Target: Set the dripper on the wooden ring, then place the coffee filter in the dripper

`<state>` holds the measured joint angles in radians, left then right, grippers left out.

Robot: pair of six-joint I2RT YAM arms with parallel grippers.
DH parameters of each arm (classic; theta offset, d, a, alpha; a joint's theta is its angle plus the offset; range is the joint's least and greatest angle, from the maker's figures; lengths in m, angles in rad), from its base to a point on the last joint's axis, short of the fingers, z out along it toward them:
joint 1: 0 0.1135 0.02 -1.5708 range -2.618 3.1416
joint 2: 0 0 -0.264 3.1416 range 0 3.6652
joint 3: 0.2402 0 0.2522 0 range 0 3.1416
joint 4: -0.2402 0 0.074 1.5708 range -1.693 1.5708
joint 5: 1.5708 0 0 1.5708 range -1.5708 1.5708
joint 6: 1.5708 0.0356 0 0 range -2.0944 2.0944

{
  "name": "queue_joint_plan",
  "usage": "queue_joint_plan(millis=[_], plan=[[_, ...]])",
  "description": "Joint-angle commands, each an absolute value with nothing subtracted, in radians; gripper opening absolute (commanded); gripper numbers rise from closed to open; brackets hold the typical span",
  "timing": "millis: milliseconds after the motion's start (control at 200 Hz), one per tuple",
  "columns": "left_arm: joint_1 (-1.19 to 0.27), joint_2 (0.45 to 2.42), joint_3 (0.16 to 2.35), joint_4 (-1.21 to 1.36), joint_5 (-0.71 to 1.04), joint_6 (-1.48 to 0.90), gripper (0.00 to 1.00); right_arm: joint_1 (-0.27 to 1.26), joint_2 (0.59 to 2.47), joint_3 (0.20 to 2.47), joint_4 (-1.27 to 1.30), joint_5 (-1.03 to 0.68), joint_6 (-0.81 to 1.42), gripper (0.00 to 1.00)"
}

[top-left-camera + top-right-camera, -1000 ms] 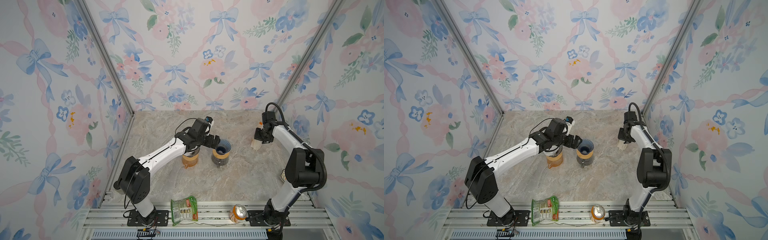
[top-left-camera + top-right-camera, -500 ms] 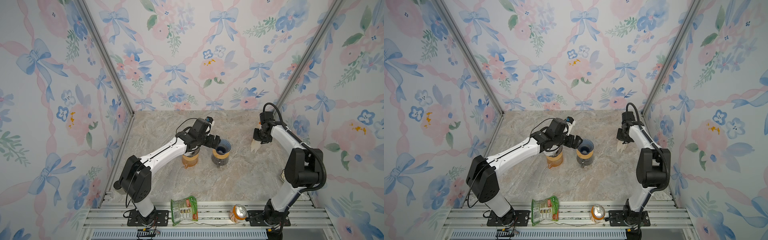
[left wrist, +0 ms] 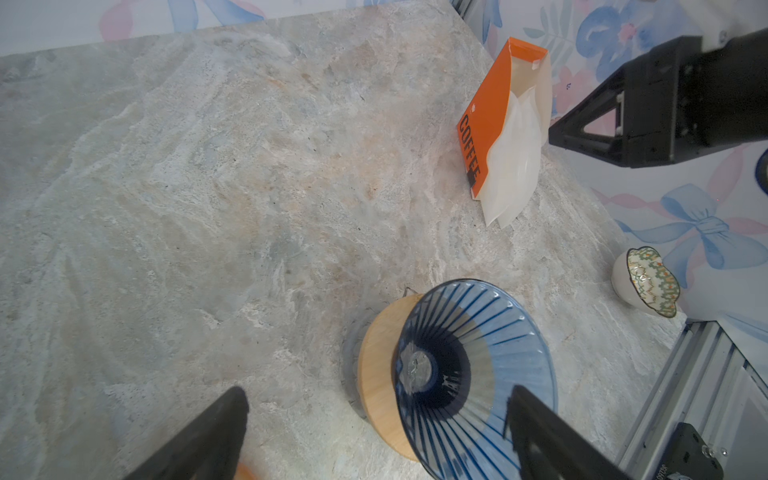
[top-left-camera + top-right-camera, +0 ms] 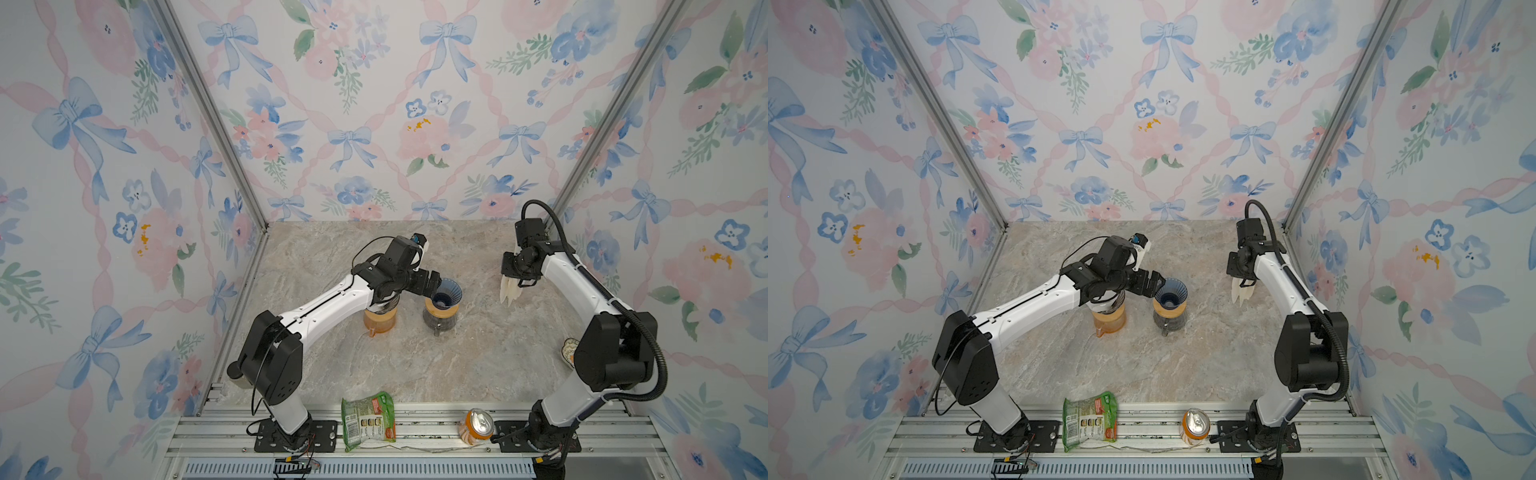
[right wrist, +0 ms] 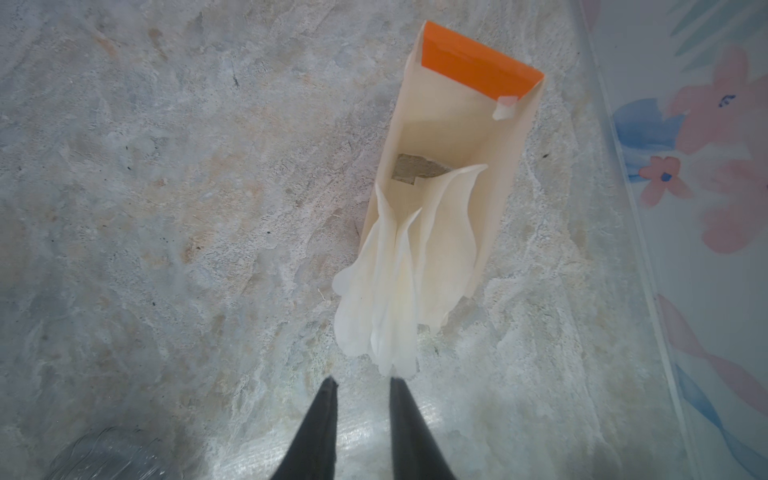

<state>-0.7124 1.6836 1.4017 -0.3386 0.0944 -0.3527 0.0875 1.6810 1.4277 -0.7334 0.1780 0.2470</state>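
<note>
The dripper (image 4: 446,293) (image 4: 1170,293) is a blue ribbed cone on a wooden collar over a glass carafe, mid-table. My left gripper (image 4: 432,284) (image 3: 376,401) stands wide open beside it, one finger overlapping the dripper (image 3: 478,353) rim. White coffee filters (image 4: 510,291) (image 4: 1241,291) stick out of an orange box (image 3: 490,112) at the right. My right gripper (image 4: 515,276) (image 5: 361,380) hangs well above the coffee filters (image 5: 390,282). Its jaws are slightly apart with nothing between them, and the fingertips are still clear of the filters.
An orange cup (image 4: 379,320) sits under my left arm. A green snack bag (image 4: 368,419) and a can (image 4: 476,426) lie on the front rail. A small patterned cup (image 3: 648,278) stands near the right wall, by my right arm's base.
My right gripper's jaws have parted a little above the filters, and that arm has shifted slightly. The left arm and the dripper have not moved.
</note>
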Motion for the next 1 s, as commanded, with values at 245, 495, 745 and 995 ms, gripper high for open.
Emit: queue_joint_plan(millis=[245,495,745,995], plan=[[-0.706,1.672,1.408,-0.334,0.098,-0.354,0.98,0.106,1.726,1.445,-0.759,0.18,0.27,0.24],[-0.706,1.692,1.42,-0.334,0.11,-0.356,0.98,0.081,1.774,1.457,-0.758,0.126,0.254,0.24],[-0.705,1.689,1.418,-0.334,0.106,-0.357,0.98,0.064,1.839,1.478,-0.721,0.129,0.263,0.25],[-0.706,1.692,1.423,-0.334,0.105,-0.36,0.98,0.034,1.904,1.518,-0.698,0.136,0.26,0.24]])
